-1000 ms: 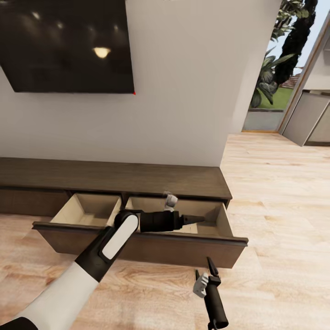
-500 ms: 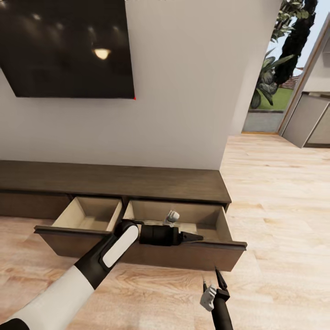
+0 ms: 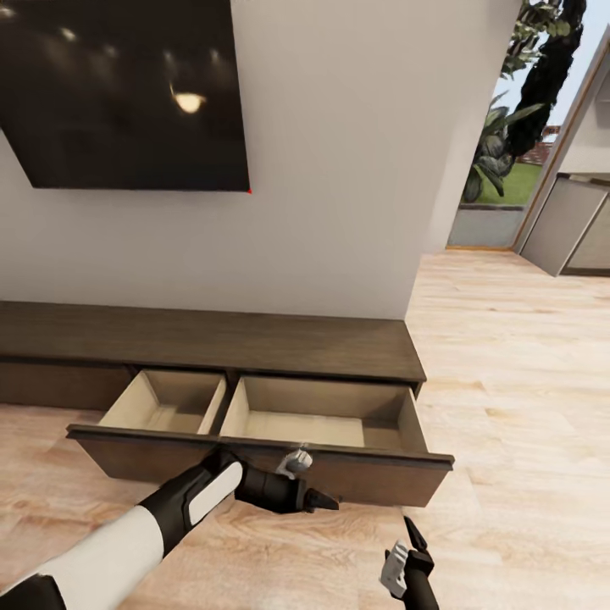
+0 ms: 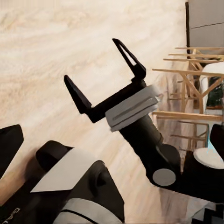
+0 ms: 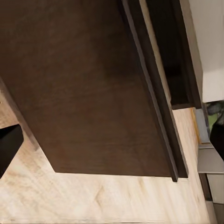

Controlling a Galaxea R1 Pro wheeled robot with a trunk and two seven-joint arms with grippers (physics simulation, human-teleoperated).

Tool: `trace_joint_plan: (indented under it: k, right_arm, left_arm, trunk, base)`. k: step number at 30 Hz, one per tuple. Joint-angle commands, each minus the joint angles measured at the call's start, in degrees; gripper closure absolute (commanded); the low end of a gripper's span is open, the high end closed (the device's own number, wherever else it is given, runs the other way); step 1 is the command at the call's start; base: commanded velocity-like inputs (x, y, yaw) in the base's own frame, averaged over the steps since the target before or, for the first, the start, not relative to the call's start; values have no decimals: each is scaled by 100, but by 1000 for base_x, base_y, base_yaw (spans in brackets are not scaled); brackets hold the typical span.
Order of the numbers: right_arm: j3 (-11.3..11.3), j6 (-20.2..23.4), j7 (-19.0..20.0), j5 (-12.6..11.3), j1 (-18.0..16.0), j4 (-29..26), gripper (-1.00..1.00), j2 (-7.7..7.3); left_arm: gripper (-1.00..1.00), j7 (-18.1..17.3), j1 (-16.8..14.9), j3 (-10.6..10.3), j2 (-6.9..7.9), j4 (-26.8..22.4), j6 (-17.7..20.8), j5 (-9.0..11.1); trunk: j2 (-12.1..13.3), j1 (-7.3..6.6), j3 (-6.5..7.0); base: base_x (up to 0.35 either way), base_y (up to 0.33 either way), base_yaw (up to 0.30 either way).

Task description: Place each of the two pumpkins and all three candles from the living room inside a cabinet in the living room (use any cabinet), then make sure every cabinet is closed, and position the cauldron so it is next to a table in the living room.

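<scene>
The cabinet [image 3: 212,339] is a long low dark wood unit against the wall, just ahead of both end effectors, with its drawer [image 3: 330,424] pulled out. One wide dark front spans two pale wood compartments. Both look bare inside, though the near floor of each is hidden behind the front panel.

The left end effector [image 3: 320,501] sits just in front of and slightly below the drawer front, pointing sideways along it. Whether it touches the panel is not clear. Its fingers look close together in the head view, but the angle is poor, so its state cannot be told. The right end effector [image 3: 413,542] is low, well short of the drawer, over the floor [image 3: 525,381]. In the left wrist view its two fingers [image 4: 77,95] stand clearly apart with nothing between them.

Handling judgement: the drawer is rigid wood, probably fairly heavy, and likely slides straight. The front is flat with no handle, so a flat push on the middle of the panel, or a hold on its top edge, looks best. An off-centre push may skew it.

Count:
- cabinets: one
- open drawers: one
- compartments: two
- end effectors: two
- wall screens [image 3: 127,93]: one
</scene>
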Motion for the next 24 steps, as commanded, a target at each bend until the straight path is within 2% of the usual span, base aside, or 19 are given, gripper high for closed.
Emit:
trace_joint_plan:
  k: [1, 7, 11, 13, 14, 18, 19, 21, 24]
  right_arm:
    - [2, 0, 5, 5, 18, 0, -100, -24]
    - [2, 0, 38, 13, 70, 0, -100, -92]
    - [2, 0, 167, 1, 81, 0, -100, -122]
    - [2, 0, 436, 5, 88, 0, -100, -168]
    - [2, 0, 683, 6, 96, 0, -100, -180]
    - [-7, 0, 1096, 5, 99, 0, -100, -171]
    - [-47, 5, 1383, -1, 103, 0, -100, -166]
    - [-206, 7, 1706, -12, 105, -4, -100, -168]
    - [-688, 9, 2082, -2, 105, -17, -100, -169]
  left_arm:
    - [-100, -2, -1, -66, -5, 123, 3, 17]
    - [-100, -2, -1, -308, -20, 748, -52, 19]
    - [-100, -3, 6, -375, -30, 1319, -529, 24]
    - [-100, -3, 21, -414, -56, 1782, -771, 27]
    - [-100, -3, 80, -626, -118, 2163, -972, 23]
    - [-100, 4, 206, -1120, -162, 2619, -1510, 42]
    - [-100, 5, 281, -1214, -165, 2841, -1636, 45]
    - [-100, 5, 349, -1256, -163, 3045, -1713, 46]
    - [-100, 5, 446, -1277, -162, 3277, -1999, 43]
  trunk:
    - [41, -23, 19]
    - [282, -155, 127]
    - [442, -242, 198]
    - [523, -286, 234]
    - [563, -308, 252]
    - [723, -396, 324]
    - [763, -418, 342]
    - [844, -462, 378]
    - [964, -528, 432]
  base:
    - [0, 0, 0]
    - [0, 0, 0]
    - [0, 0, 0]
    - [0, 0, 0]
    - [0, 0, 0]
    - [0, 0, 0]
    - [0, 0, 0]
    - [0, 0, 0]
    - [0, 0, 0]
